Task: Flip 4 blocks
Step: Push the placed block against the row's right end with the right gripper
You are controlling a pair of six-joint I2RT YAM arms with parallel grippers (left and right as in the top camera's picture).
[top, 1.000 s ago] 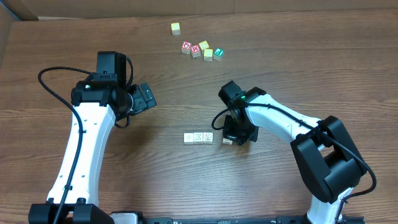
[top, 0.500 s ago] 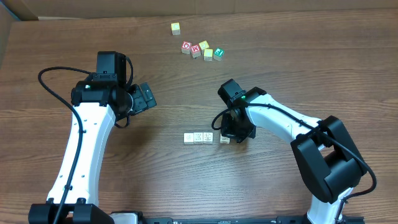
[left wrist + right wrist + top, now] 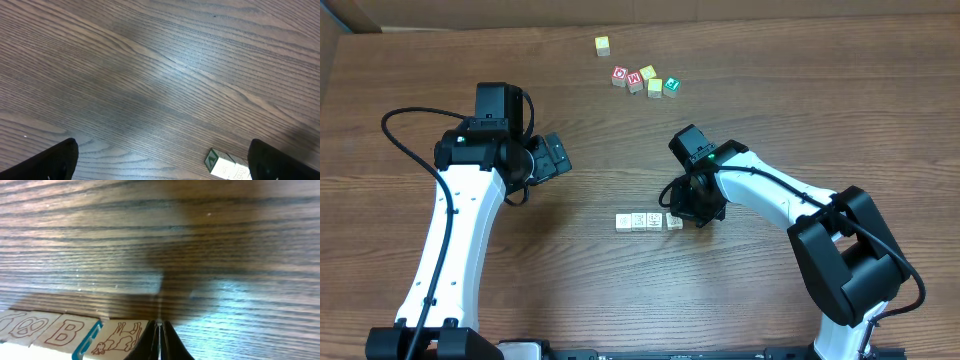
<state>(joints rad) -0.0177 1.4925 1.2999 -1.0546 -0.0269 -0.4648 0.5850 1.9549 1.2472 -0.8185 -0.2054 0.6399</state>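
a: four blocks (image 3: 638,221) in one row, front middle of the table (image 3: 800,110), sides touching or close to it, pale printed faces up. well apart from the coloured cubes (image 3: 645,79) and the lone yellow cube (image 3: 603,45) at the back.

b: noted. right gripper (image 3: 684,216)?

a: pinched fully shut, gripping nothing. tips down at the right end of the row, right beside the end block (image 3: 120,337) (dog drawing on top, with the b-faced block (image 3: 62,332) next to it). touching or just shy of it, cannot tell from the wrist view.

b: left gripper (image 3: 556,157)?

a: spread wide, empty, hanging off to the left of the row, well apart from it. only one end of the row caught at the bottom edge of its camera.

b: progress?

a: probably late. reads as a nudge with closed tips to bring the end block into line. cannot confirm how many of the four are turned over; no telling an old face from a new one here. if done, only backing away left to do. if not, opening up and tipping whatever remains.
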